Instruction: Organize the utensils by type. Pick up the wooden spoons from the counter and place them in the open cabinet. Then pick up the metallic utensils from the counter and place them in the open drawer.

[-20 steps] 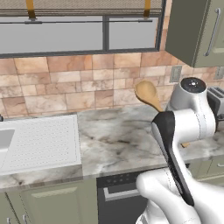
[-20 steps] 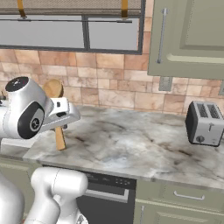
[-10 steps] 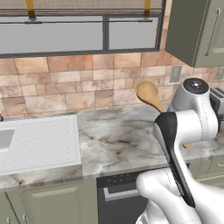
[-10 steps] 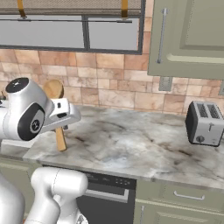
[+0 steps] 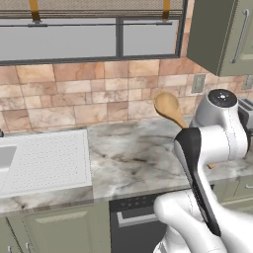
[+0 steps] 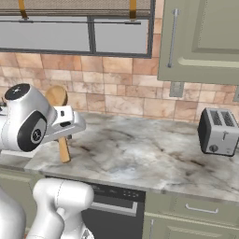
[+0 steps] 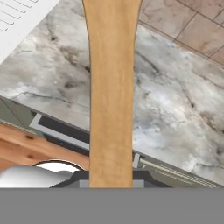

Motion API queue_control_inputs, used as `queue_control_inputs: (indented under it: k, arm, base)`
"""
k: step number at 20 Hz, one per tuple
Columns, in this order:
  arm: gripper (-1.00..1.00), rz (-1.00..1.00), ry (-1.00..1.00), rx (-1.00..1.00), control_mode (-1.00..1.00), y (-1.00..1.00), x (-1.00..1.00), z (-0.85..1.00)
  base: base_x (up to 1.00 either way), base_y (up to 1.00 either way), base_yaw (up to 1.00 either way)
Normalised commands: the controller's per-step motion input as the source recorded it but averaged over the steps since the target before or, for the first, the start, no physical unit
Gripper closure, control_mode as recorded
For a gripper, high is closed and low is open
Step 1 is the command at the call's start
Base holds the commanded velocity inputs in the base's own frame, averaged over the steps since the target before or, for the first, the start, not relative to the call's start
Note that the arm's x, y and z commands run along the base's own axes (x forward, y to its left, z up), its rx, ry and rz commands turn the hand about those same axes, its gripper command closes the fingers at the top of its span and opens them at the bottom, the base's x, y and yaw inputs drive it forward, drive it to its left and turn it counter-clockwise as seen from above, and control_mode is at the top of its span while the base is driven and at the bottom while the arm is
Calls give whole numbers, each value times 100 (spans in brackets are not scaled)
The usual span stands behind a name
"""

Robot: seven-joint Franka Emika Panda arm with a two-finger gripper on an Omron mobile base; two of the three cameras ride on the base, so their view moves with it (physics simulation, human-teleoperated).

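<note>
My gripper (image 6: 65,125) is shut on the long wooden spoon (image 6: 57,96), holding it by the handle above the marbled counter (image 6: 140,149). The spoon stands nearly upright, its big round bowl (image 5: 167,105) up against the tiled wall and its handle end low near the counter's front edge. In the hand view the tan handle (image 7: 111,87) runs straight up the middle from between the fingers, whose tips show on either side of it. The sage-green cabinet (image 6: 200,42) with its bar handle hangs up to the right. The metallic utensils and the drawer are out of view.
A silver toaster (image 6: 218,131) stands on the counter at the right. A white ribbed draining board (image 5: 44,158) lies at the left by the sink. A dark oven front (image 6: 119,205) sits under the counter edge. A window runs along the wall above.
The arm and the spoon have drifted slightly to the right in the left base view; the grip is the same.
</note>
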Motion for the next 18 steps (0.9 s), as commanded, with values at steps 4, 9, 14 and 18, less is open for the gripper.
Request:
queue_control_inputs:
  k: [4, 9, 14, 18]
  arm:
    - [100, 0, 0, 0, 100, 0, 0, 0]
    - [100, 0, 0, 0, 100, 0, 0, 0]
    - [100, 0, 0, 0, 100, 0, 0, 0]
    - [100, 0, 0, 0, 100, 0, 0, 0]
  base:
    - [0, 0, 0]
    - [-11, 0, 0]
    - [-60, -11, -1]
    - [-66, -14, -9]
